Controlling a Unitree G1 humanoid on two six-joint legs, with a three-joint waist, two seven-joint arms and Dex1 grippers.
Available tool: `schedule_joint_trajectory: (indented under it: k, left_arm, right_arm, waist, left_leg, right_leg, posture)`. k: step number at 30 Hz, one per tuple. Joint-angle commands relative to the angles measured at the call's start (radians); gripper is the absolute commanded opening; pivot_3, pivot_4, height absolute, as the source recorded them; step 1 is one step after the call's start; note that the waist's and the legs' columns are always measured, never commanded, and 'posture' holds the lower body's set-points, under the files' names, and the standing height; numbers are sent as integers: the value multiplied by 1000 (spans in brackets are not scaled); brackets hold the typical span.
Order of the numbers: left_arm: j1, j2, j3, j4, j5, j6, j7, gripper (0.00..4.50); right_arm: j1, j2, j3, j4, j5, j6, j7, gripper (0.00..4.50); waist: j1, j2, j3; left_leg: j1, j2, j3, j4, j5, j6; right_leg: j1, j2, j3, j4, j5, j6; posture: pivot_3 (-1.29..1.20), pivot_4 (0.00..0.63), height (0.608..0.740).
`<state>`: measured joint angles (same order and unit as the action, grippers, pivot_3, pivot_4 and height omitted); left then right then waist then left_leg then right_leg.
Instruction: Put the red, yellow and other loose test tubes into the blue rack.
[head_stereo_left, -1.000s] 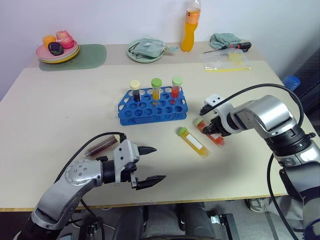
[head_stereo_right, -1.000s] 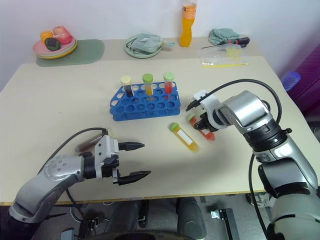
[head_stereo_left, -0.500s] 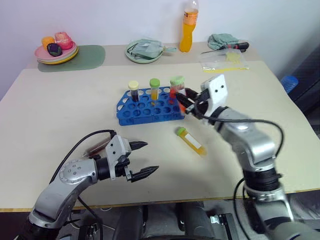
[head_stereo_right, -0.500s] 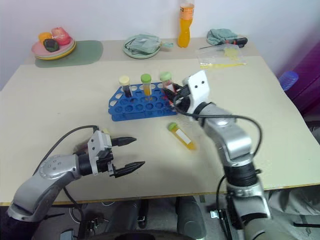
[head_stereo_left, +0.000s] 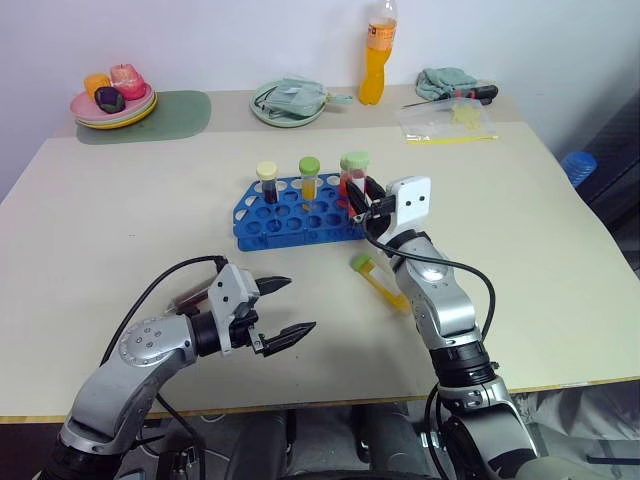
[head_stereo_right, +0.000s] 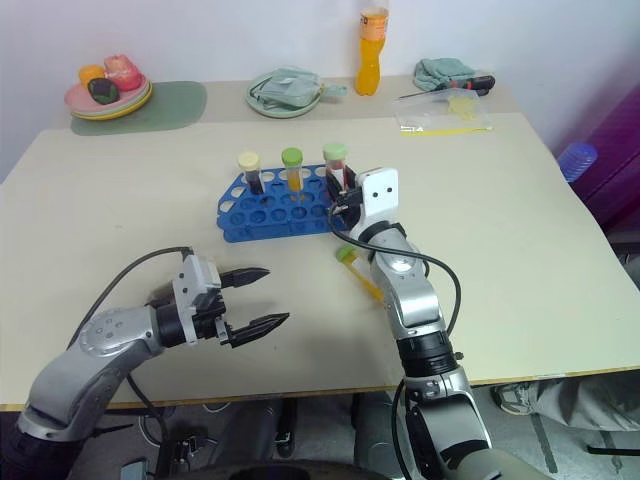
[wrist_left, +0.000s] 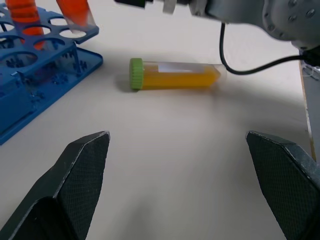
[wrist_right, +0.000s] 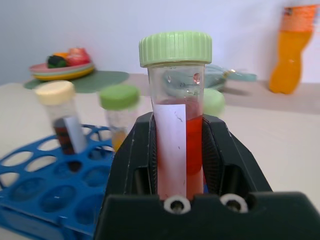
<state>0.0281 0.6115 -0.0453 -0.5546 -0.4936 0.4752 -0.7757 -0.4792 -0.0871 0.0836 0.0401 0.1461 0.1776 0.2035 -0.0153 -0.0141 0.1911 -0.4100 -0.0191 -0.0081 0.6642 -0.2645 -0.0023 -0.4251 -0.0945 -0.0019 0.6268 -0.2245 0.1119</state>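
**Red tube held at the right end of the blue rack**

The right gripper (wrist_right: 182, 165) is holding a red test tube (wrist_right: 177, 125) with a pale green cap and a white label; its two black fingers (wrist_right: 137, 155) are pressing tight on both sides of the tube, which is standing upright between them. In the head views this gripper is sitting just at the right end of the blue rack (head_stereo_left: 300, 215), and the right arm is reaching forward and a little to the left over the middle of the tabletop (head_stereo_left: 120, 200).

Three capped tubes are standing in the far row of the rack: one with a cream cap and dark liquid (head_stereo_left: 268, 182), and two with green caps (head_stereo_left: 311, 177). A yellow test tube (wrist_left: 175, 76) with a green cap is lying on its side on the tabletop, near and right of the rack, close under the right forearm.

The left gripper (head_stereo_left: 280, 308) is hovering low over the near left part of the tabletop, pointing right, with its fingers spread wide and holding nothing.

The tabletop is lying bare between the left gripper and the rack, and also along the right side up to its edge.
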Motion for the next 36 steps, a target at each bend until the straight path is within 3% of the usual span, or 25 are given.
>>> schedule_joint_trajectory:
  k: [1,10,22,34,36]
  left_arm:
    - [4,-3,20,-35,-18,-9,4,4500]
    - [11,-13,14,-35,-14,-20,9,4500]
    - [3,-3,27,-45,-25,-9,7,4500]
    - [8,16,39,-55,-37,-4,9,4500]
    - [6,15,38,-58,-38,-1,12,4500]
  right_arm:
    - [-38,12,-17,16,-1,-50,11,744]
    - [-77,40,-23,129,-14,-129,22,744]
    - [-1,119,-65,227,18,-363,39,744]
    - [6,112,-55,276,1,-450,77,744]
    - [3,106,-62,272,4,-437,77,1794]
  waist:
    - [-1,0,0]
    - [-1,0,0]
    - [-2,0,0]
    - [-2,0,0]
    - [-2,0,0]
  left_leg:
    - [0,0,0,0,0,0]
    - [0,0,0,0,0,0]
    - [1,0,0,0,0,0]
    - [1,0,0,0,0,0]
    - [1,0,0,0,0,0]
  right_leg:
    - [0,0,0,0,0,0]
    - [0,0,0,0,0,0]
    - [0,0,0,1,0,0]
    - [0,0,0,1,0,0]
    - [0,0,0,1,0,0]
  posture:
    - [0,150,740]
    - [0,150,740]
    - [0,150,740]
    - [0,150,740]
    - [0,150,740]
